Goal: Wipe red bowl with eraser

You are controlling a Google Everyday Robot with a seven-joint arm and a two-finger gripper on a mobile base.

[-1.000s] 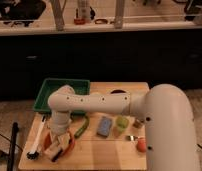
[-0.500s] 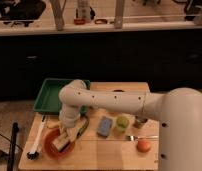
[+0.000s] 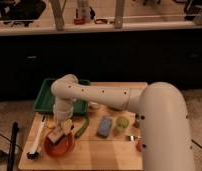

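Currently reaching down with the end effector [image 3: 60, 131] at the front-left corner of the bench [image 3: 109, 155], clamped on the eraser [image 3: 56, 135]. Holding that pale block over the red bowl [image 3: 65, 148], in front of the green tray [image 3: 48, 98].

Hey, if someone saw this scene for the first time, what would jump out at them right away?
The big white robot arm reaching from the right across the wooden table dominates. Its gripper is down at the front left, at the pale tan rectangular eraser over the small shallow orange-red bowl. Behind them sits a green rectangular tray.
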